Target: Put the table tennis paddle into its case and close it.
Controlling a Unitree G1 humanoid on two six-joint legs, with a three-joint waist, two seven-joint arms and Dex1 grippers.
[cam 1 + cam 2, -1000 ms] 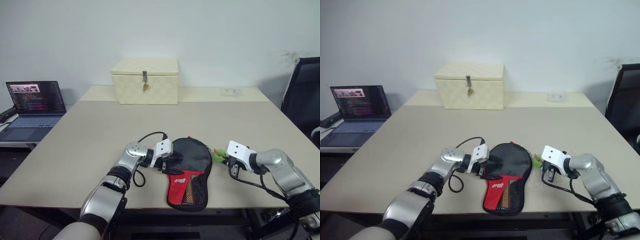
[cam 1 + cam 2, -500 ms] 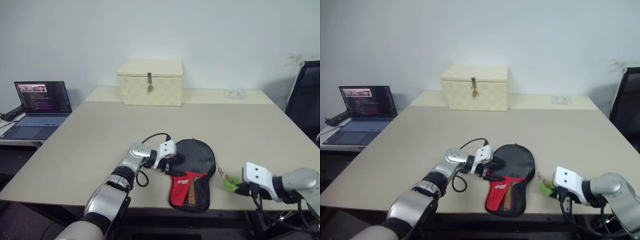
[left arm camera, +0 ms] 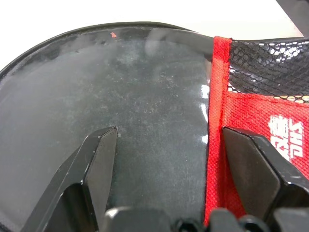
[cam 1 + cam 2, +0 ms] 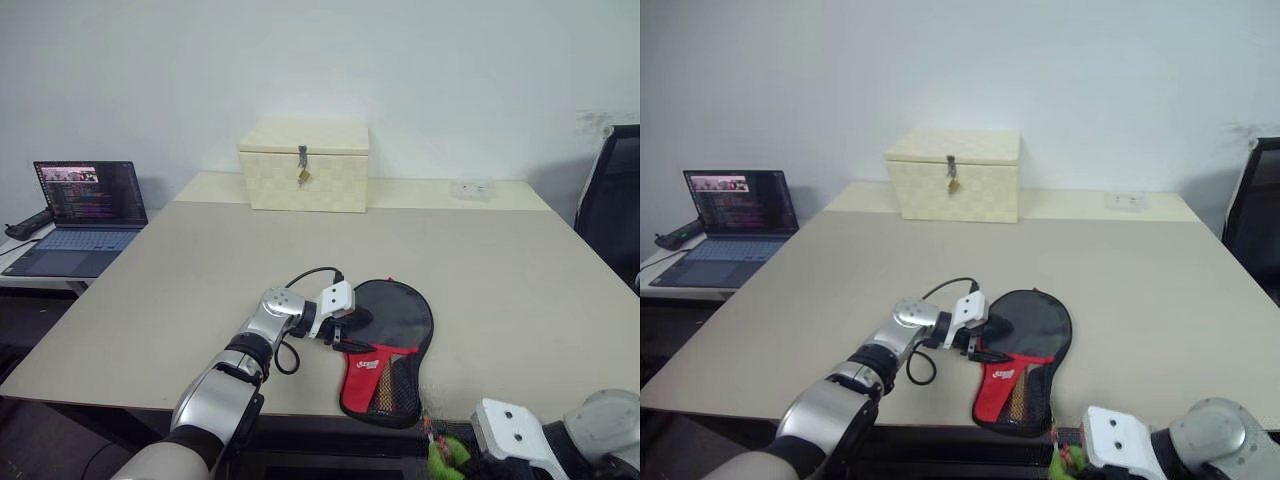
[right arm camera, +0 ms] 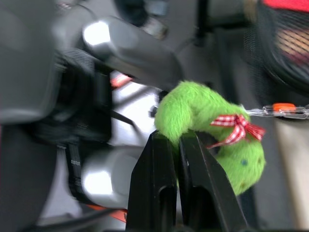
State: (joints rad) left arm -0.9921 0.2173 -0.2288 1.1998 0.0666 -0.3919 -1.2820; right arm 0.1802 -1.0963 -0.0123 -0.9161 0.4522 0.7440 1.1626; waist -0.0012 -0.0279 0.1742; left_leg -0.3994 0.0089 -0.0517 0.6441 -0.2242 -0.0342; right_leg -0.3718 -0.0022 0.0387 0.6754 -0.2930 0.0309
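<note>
Case pinned, left claw spread wide.

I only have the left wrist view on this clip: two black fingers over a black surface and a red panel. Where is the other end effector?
Observer: The right end effector is at the table's near edge, shut on the green zipper pull.
Operator: Is the pull attached to the case?
Observer: A thin clear link runs from it toward the case; the join itself is not clear.
Operator: Anything else on the table?
Observer: A cream box with a latch, at the far side.
</note>
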